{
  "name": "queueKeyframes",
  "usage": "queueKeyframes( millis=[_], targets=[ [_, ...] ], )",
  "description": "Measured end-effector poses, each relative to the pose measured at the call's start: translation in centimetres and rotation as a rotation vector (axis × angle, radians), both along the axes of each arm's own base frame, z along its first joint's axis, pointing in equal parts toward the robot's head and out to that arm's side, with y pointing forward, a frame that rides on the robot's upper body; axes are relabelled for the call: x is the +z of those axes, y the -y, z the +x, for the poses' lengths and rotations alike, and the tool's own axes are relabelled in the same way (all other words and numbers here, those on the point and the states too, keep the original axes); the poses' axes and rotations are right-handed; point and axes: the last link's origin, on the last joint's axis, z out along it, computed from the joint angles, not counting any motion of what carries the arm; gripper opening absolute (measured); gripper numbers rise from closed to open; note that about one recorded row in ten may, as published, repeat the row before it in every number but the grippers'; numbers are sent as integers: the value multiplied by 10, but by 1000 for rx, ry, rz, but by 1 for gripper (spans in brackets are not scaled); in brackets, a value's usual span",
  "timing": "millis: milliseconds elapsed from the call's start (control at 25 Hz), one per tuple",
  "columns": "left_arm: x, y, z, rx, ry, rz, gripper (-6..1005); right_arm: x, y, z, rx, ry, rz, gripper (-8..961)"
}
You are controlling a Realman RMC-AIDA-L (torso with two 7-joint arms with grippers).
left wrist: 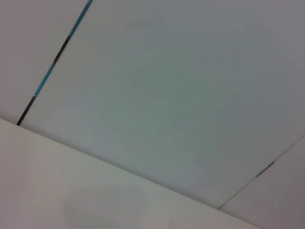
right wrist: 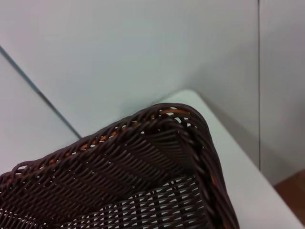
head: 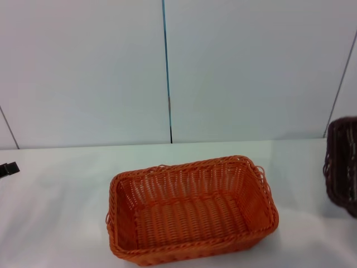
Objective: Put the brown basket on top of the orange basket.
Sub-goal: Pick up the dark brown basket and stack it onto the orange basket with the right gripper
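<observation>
White flat tabletop [head: 50,212] below; pale grey panelled wall [head: 83,67] behind, thin blue-black vertical seam [head: 167,67].

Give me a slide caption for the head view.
Empty orange basket sits centred on the white table; the brown basket is cut off at the robot's right edge.
</observation>
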Motion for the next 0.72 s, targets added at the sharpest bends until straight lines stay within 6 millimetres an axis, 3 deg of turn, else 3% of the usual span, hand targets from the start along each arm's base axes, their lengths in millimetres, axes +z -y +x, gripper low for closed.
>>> queueKeyframes(
  millis=[160, 400, 720],
  targets=[
    [0, 0, 1, -2, 0, -1, 874, 10, -5, -15, 34, -10, 47, 152],
    [0, 1, -1, 1, 1, -1, 874, 11, -19, -37, 117, -91, 92, 154],
    [-1, 4, -3, 7, 5, 5, 874, -9, -41, -63, 201, -192, 48, 157]
  ],
)
